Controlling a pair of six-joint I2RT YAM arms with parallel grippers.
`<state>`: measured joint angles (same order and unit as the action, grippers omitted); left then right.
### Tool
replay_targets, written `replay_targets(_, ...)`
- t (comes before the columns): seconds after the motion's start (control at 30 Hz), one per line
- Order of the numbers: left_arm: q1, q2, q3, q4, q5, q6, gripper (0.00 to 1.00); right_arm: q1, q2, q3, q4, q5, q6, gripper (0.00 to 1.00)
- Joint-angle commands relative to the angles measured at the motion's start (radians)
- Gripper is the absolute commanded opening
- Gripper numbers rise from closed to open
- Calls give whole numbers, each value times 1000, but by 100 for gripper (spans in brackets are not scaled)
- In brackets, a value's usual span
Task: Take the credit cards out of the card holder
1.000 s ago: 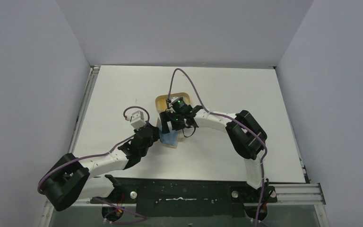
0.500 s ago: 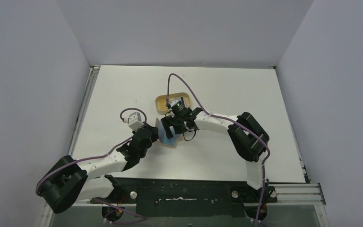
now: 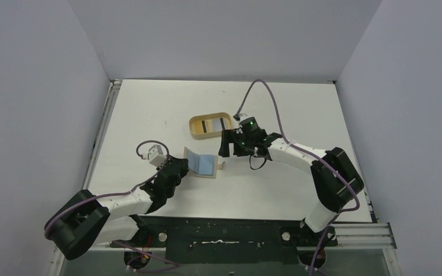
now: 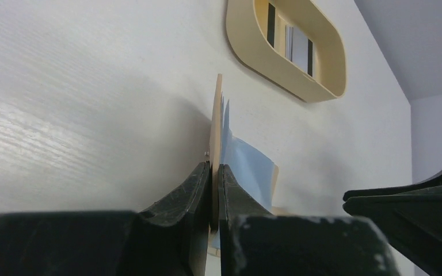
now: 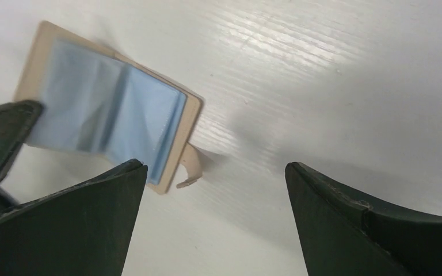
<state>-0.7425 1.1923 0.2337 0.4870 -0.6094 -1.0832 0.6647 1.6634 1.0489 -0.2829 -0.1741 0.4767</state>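
Observation:
The card holder [image 3: 204, 165] lies open on the table, its light blue lining up and its tan snap tab [image 5: 194, 165] sticking out to the right. My left gripper [image 3: 183, 166] is shut on the holder's upright tan left flap [image 4: 214, 138]. My right gripper [image 3: 225, 148] hovers open just right of the holder with nothing between its fingers; in the right wrist view the card holder [image 5: 106, 109] lies beyond the open right gripper [image 5: 216, 168]. Credit cards [image 3: 212, 126] with dark stripes lie inside the oval tray, also seen as credit cards [image 4: 298, 49] from the left wrist.
An oval tan tray [image 3: 193, 127] stands behind the holder, its rim [image 4: 243, 40] close ahead of the left fingers. The right arm's black fingers [image 4: 403, 198] show at the right edge of the left wrist view. Grey walls enclose the white table.
My right gripper has pulled back from over the tray and holder to the right. The holder now shows uncovered, and the left arm has shifted slightly left, still gripping it.

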Motion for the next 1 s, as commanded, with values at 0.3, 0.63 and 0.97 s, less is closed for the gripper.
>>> replay_targets(0.3, 83, -29, -94, 245, 12, -328, 0, -38, 106, -201, 790, -293, 424, 96)
replay_targets(0.63, 183, 90, -143, 508, 167, -501, 0, -33, 229, -251, 1041, -305, 560, 96)
replay_targets(0.97, 196, 258, -99, 776, 251, -551, 0, -40, 281, -279, 1157, -313, 613, 96)
